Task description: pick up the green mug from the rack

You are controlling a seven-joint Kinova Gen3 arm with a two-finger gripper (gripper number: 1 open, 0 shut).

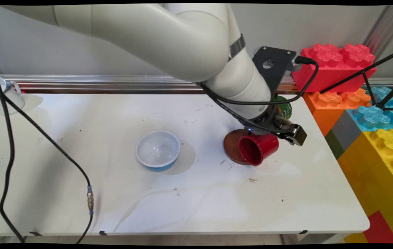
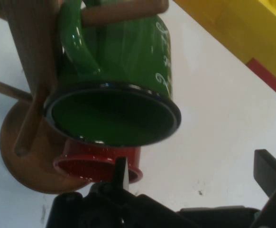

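From the main view: gripper well above the right part of the white table, right beside a red cup hanging sideways by its handle on a wooden rack, mouth turned toward the camera and slightly left, long axis running from the hand out toward the table's near side. Cup's rim overlapping a round brown wooden base just to its left; touching or merely in front, hard to say. One black finger visible to the cup's right (the other lost behind the wrist and cables); fingers apart, not clamped on the cup. Green mug only partly seen behind the wrist. White-and-blue bowl well apart to the left, upright. Coloured toy bricks stacked off the table's right end. From the hand view: green mug filling the middle, hung by its handle on a wooden peg of a rack, mouth facing the lens. Red cup just beyond the linkage, between the hand and the wooden base, rim cut by one finger; the second finger far off to the right edge. Looks spread apart, not gripping the cup.
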